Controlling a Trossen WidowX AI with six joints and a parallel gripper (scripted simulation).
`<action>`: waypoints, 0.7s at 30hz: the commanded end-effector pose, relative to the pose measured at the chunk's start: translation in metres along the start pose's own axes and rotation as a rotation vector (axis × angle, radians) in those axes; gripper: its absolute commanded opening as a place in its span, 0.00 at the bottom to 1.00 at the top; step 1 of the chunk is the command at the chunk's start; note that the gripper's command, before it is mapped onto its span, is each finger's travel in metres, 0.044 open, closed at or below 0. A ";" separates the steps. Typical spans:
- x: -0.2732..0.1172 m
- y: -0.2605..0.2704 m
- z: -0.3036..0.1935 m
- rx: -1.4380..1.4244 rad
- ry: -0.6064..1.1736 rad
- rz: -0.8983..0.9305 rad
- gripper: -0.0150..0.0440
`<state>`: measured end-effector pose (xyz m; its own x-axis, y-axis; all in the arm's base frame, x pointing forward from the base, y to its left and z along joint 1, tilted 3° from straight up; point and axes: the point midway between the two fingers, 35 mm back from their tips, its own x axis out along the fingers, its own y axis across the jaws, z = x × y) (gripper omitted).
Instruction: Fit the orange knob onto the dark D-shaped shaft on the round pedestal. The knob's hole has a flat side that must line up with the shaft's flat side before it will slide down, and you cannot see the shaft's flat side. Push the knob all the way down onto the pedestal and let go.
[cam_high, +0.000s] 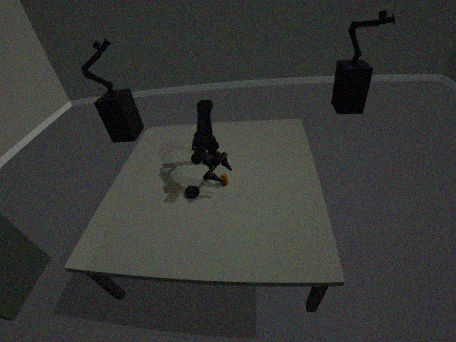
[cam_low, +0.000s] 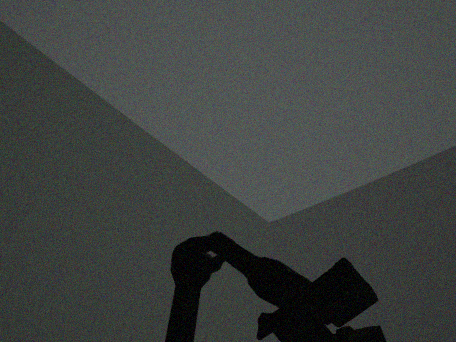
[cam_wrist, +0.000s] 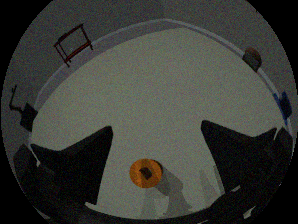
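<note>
The orange knob (cam_high: 224, 181) (cam_wrist: 136, 176) stands on the table with its dark hole facing up, apart from the pedestal. The round pedestal (cam_high: 192, 192) is a small dark disc to the knob's left and slightly nearer in the top view; its shaft cannot be made out, and I cannot find the pedestal in the wrist view. My gripper (cam_high: 226, 174) (cam_wrist: 156, 126) is wide open and empty. Its fingers are on both sides of the knob in the wrist view, with gaps between them and it. The exterior view shows only dark arm parts, not the fingertips.
The pale table (cam_high: 270, 225) (cam_wrist: 150, 75) carries the arm. A small yellowish thing (cam_high: 221, 151) shows behind the gripper. Beyond the table stand two dark boxes (cam_high: 120, 117) (cam_high: 351, 87) with arms on top. A reddish frame (cam_wrist: 78, 51) and a blue thing (cam_wrist: 285, 105) are past the table's edge.
</note>
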<state>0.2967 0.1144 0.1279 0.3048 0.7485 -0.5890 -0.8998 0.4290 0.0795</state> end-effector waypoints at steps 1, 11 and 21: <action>0.002 0.005 0.003 0.009 0.315 -0.013 1.00; -0.039 0.029 0.018 -0.138 0.879 -0.061 1.00; -0.039 0.029 0.018 -0.138 0.879 -0.061 1.00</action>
<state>0.2642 0.1070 0.1677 0.0574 0.0536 -0.9969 -0.9376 0.3460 -0.0353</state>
